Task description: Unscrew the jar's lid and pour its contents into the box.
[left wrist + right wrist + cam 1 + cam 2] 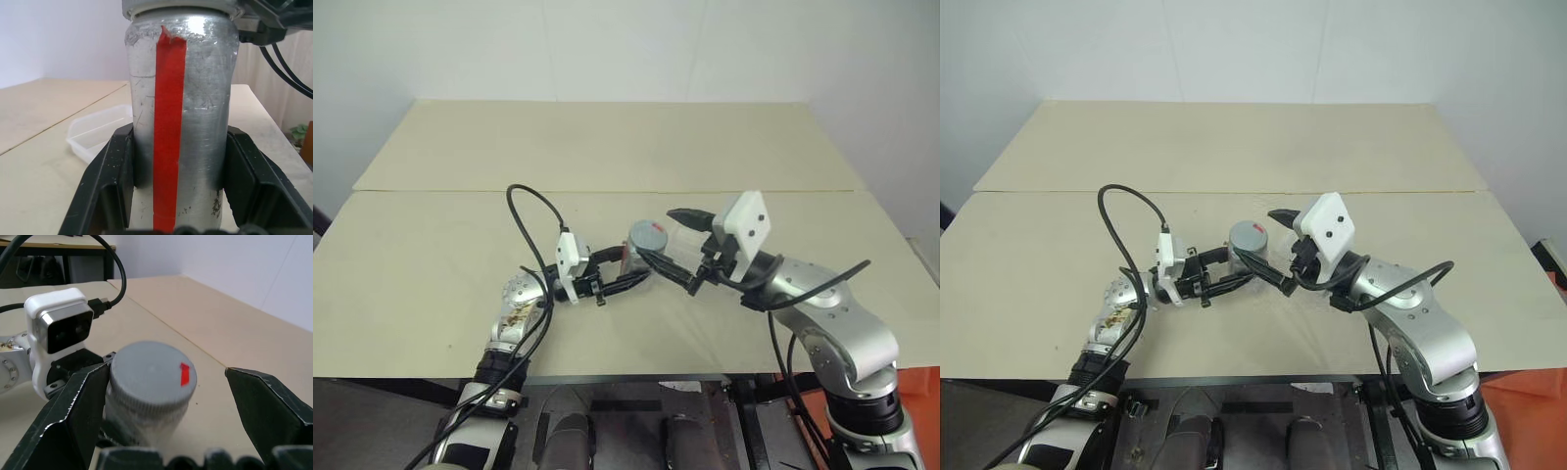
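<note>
My left gripper (631,266) is shut on the jar (178,112), a silvery cylinder with a red strip down its side, and holds it upright above the table. The grey lid (152,374) with a red mark sits on top of the jar. My right gripper (167,371) is open and straddles the lid, one finger (73,416) close against its edge and the other finger (269,406) well apart. The clear shallow box (95,134) lies on the table just to the right of the jar. The contents are hidden.
The beige table (607,147) stretches wide behind and to both sides, with a seam running across it. A black cable (533,211) loops up from my left wrist. The table's front edge lies just below both arms.
</note>
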`<state>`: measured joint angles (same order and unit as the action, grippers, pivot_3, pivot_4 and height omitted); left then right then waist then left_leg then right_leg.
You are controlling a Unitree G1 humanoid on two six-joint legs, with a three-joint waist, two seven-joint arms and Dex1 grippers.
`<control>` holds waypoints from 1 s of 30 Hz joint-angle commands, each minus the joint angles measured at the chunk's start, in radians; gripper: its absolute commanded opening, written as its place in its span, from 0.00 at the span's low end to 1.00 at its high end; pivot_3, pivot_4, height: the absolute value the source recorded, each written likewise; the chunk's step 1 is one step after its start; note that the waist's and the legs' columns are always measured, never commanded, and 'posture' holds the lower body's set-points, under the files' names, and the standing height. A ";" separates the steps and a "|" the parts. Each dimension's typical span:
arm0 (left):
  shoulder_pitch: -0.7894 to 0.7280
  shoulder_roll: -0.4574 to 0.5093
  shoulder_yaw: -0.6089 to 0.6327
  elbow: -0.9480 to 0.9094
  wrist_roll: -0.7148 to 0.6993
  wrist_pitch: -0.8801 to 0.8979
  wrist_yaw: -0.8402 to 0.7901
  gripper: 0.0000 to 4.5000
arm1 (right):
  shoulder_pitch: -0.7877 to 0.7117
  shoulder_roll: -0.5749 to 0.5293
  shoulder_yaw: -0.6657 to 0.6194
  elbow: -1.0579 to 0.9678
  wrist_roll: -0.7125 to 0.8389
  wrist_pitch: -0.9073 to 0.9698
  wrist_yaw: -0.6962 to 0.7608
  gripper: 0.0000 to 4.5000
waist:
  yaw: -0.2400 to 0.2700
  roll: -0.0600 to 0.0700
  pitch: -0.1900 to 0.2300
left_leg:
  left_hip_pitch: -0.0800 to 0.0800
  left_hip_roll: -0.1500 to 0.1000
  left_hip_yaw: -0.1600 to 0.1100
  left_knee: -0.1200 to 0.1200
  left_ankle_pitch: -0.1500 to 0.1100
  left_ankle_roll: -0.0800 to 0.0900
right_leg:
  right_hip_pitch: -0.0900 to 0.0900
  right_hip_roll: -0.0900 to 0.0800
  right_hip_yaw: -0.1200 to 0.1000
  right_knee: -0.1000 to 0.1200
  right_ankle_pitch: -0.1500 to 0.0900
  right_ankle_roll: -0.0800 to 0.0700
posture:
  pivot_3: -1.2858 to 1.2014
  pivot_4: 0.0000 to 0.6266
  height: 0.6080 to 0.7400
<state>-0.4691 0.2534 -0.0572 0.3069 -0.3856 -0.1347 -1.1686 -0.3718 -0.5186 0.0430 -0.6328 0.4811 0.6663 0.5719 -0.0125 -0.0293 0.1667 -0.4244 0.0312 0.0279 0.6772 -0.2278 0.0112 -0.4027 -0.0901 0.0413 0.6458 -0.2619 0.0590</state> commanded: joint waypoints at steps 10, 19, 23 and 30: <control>0.017 -0.012 0.014 -0.058 -0.025 -0.006 0.009 0.48 | -0.056 0.044 -0.011 -0.040 0.052 -0.010 -0.017 0.97 | -0.001 0.000 0.000 | 0.000 0.000 0.000 0.000 0.000 0.000 | 0.000 0.000 0.000 0.000 0.000 0.000 | 0.52 0.24 1.00; 0.035 -0.023 0.009 -0.093 -0.038 0.008 0.005 0.48 | -0.122 0.167 0.071 0.049 -0.023 -0.022 -0.113 0.97 | 0.000 0.000 0.000 | 0.000 0.000 0.000 0.000 0.000 0.000 | 0.000 0.000 0.000 0.001 0.000 0.000 | 0.52 0.24 1.00; 0.039 -0.023 0.010 -0.102 -0.041 0.014 0.006 0.48 | -0.124 0.181 0.072 0.065 -0.038 -0.026 -0.120 0.97 | 0.001 0.000 0.000 | 0.000 0.000 0.000 0.000 0.000 0.000 | 0.000 0.000 0.000 0.000 0.000 0.000 | 0.52 0.24 1.00; 0.037 -0.014 0.025 -0.095 -0.057 0.018 -0.001 0.48 | -0.101 0.164 0.034 0.058 -0.021 -0.022 -0.112 0.97 | 0.000 0.000 0.000 | 0.000 0.000 0.000 0.000 0.000 0.000 | 0.000 0.000 0.000 0.000 0.000 0.000 | 0.52 0.24 1.00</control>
<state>-0.4298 0.2363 -0.0462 0.2510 -0.4131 -0.1225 -1.1624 -0.4759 -0.3463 0.1064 -0.5421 0.4536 0.6569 0.4574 -0.0124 -0.0292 0.1667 -0.4242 0.0312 0.0278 0.6772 -0.2277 0.0112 -0.4027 -0.0902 0.0412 0.6462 -0.2619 0.0590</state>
